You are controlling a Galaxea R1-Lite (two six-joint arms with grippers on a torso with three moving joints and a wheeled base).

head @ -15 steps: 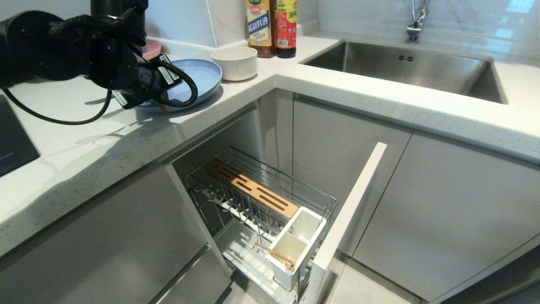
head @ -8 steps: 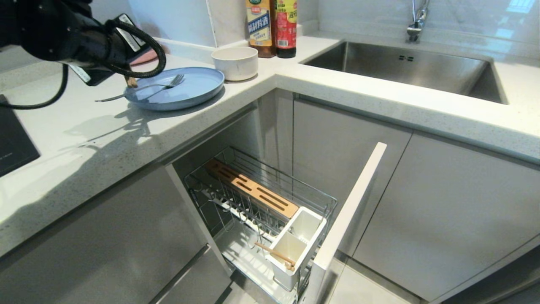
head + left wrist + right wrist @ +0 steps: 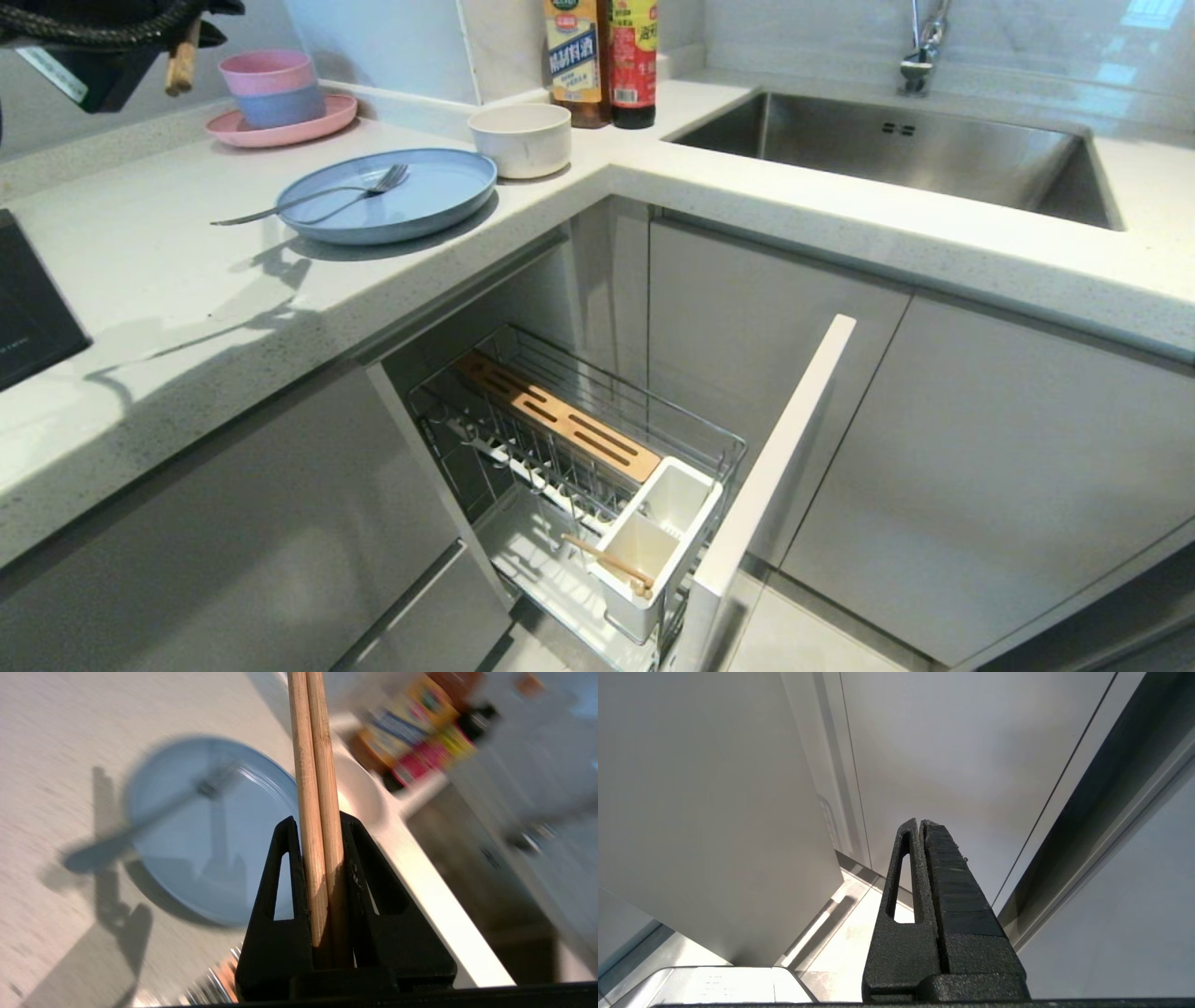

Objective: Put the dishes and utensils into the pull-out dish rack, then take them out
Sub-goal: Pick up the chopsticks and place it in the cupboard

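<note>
My left gripper [image 3: 317, 821] is shut on a pair of light-wood chopsticks [image 3: 313, 756], held high above the counter's back left; their butt end [image 3: 180, 65] shows in the head view. Below it the light-blue plate [image 3: 420, 191] lies on the counter with a metal fork [image 3: 317, 198] across it. The off-white bowl [image 3: 520, 138] stands just behind the plate. The pull-out dish rack [image 3: 523, 439] is drawn out below the counter, and another pair of chopsticks [image 3: 611, 565] leans in its front white cup [image 3: 644, 560]. My right gripper [image 3: 920, 822] is shut and empty, parked low beside cabinet fronts.
A pink plate [image 3: 322, 121] with stacked pink and blue bowls [image 3: 271, 89] sits at the back left. Two sauce bottles [image 3: 602, 56] stand in the corner, and the steel sink [image 3: 896, 149] is to the right. A black hob [image 3: 28, 317] borders the left edge.
My left arm has lifted the chopsticks up off the blue plate and swung back to the left, uncovering the plate, the fork and the pink dishes. The right arm has kept still.
</note>
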